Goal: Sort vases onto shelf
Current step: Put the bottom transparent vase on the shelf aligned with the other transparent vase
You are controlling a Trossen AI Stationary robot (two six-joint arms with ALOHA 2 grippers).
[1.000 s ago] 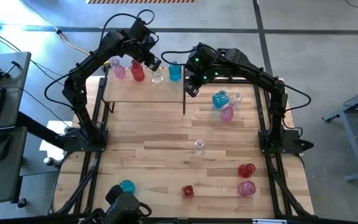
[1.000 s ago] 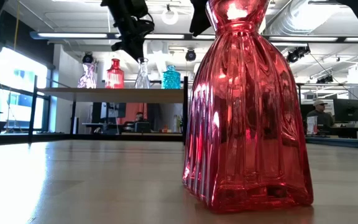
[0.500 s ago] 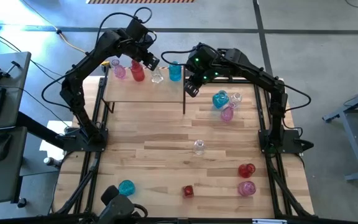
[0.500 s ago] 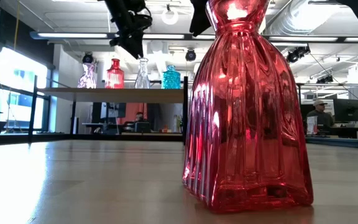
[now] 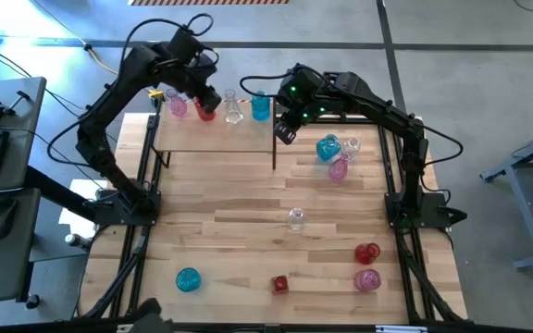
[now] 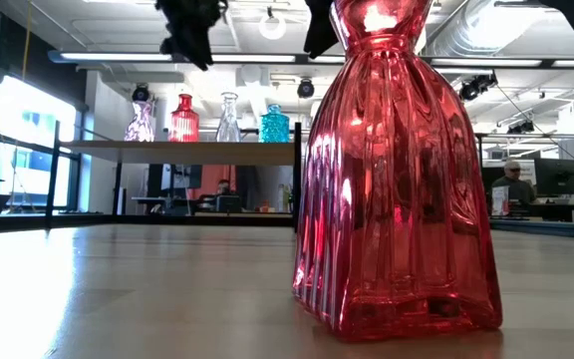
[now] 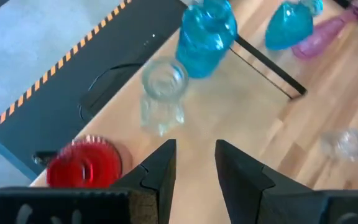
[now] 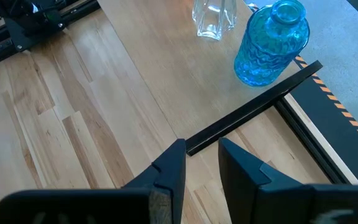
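- Hovering above the shelf's [image 5: 216, 137] far edge, our left gripper [image 7: 194, 163] hangs released and empty over the red vase [image 5: 205, 110].
- Four vases line that far edge: pink vase [image 5: 178, 106], red, clear vase [image 5: 233, 110], blue vase [image 5: 261, 105].
- Our right gripper [image 8: 201, 163] waits at the shelf's right end, fingers parted, empty.

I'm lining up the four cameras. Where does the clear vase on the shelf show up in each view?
High view: clear vase on the shelf, between the red vase and the blue vase.
Low view: third in the shelf row.
Left wrist view: just ahead of the left gripper, near centre.
Right wrist view: top edge.
Shared landmark: the blue vase beside it.
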